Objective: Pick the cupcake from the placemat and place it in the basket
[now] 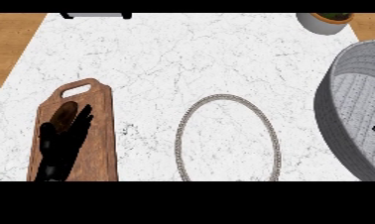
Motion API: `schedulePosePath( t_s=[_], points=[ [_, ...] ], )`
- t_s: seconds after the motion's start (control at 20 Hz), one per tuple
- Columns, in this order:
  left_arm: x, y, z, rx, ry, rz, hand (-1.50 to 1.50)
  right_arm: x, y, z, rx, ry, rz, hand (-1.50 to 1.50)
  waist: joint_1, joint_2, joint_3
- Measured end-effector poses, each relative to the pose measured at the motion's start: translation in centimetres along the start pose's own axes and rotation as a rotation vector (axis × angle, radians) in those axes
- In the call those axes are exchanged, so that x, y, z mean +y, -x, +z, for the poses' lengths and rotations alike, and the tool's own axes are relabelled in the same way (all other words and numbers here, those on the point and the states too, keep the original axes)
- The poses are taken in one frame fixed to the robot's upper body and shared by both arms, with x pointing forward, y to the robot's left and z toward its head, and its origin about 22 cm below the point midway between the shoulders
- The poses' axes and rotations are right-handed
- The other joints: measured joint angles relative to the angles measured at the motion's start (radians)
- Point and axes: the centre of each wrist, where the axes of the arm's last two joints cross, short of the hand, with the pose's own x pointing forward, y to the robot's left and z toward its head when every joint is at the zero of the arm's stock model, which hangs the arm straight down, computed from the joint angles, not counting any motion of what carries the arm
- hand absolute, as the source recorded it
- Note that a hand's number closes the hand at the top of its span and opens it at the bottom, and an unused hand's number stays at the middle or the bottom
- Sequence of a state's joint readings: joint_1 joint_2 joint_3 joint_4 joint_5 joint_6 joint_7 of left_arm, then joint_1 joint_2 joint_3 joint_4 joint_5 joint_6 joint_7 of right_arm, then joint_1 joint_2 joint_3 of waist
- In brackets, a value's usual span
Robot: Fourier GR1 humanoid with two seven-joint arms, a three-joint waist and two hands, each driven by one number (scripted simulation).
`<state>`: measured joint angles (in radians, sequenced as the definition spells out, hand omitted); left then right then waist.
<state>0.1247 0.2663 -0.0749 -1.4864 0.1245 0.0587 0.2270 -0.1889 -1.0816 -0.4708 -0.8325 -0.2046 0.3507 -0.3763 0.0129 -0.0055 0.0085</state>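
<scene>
Head view is showing the left hand resting open-fingered over the cutting board, right hand unseen, cupcake perhaps already carried toward the basket, needing centring before release.

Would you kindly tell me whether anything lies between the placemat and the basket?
Nothing visible does: only bare counter lies between the placemat and the basket. The cutting board, with the left hand over it, is on the placemat's other side. No cupcake shows in this view.
</scene>
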Motion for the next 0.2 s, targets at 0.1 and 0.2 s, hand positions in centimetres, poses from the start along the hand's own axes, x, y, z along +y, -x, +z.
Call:
schedulePosePath(
  t_s=[0.1, 0.2],
  points=[
    [-0.4, 0.0, 0.0, -0.005, -0.005, 0.000, 0.00, -1.6, 0.3, 0.5, 0.029, 0.031, -0.015, -1.50, 0.000, 0.001, 0.000],
    [-0.2, -0.1, 0.1, -0.006, -0.004, 0.001, 0.00, -3.6, 0.4, 1.2, 0.050, 0.058, -0.020, -1.50, 0.001, 0.002, 0.000]
  ],
)
